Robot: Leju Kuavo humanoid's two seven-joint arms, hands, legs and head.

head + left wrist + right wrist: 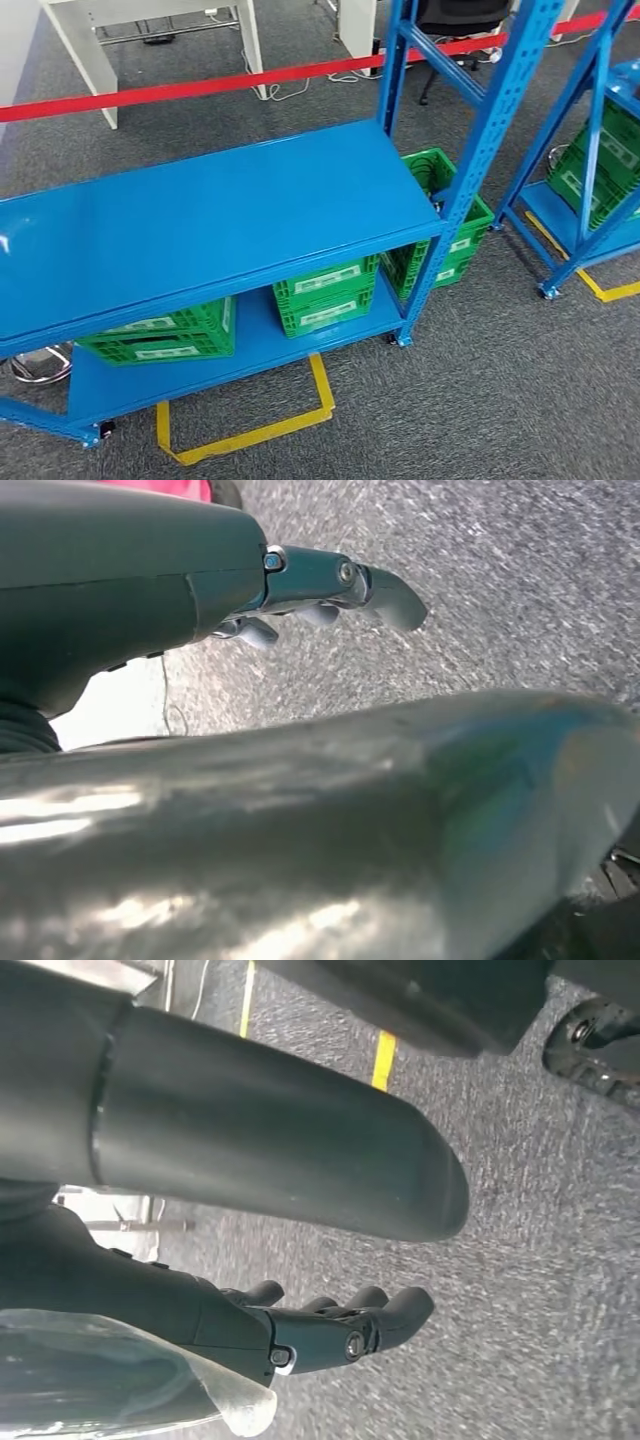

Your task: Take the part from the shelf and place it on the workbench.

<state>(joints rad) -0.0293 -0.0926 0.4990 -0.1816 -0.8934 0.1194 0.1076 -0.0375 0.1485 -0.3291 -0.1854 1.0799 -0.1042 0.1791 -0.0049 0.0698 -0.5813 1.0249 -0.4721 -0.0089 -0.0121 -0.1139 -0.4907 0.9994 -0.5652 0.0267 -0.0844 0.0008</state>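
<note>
A blue metal shelf (211, 220) stands in front of me in the head view, and its wide top board is bare. On its lower board sit two stacks of green crates (326, 295). A crate on the floor past the right end (445, 220) has dark items inside that are too small to make out. In the left wrist view my left hand (302, 590) hangs over grey carpet with its fingers stretched out, and it holds nothing. My right hand (332, 1330) also hangs over the carpet, fingers extended and apart from the thumb, nothing between them. A clear film (113, 1390) shows beside its wrist.
A second blue rack (596, 180) with a green crate stands at the right. A red tape barrier (226, 85) runs behind the shelf, with a white desk (90, 50) beyond it. Yellow floor tape (249, 435) marks the carpet before the shelf. A round metal base (38, 365) lies at the left.
</note>
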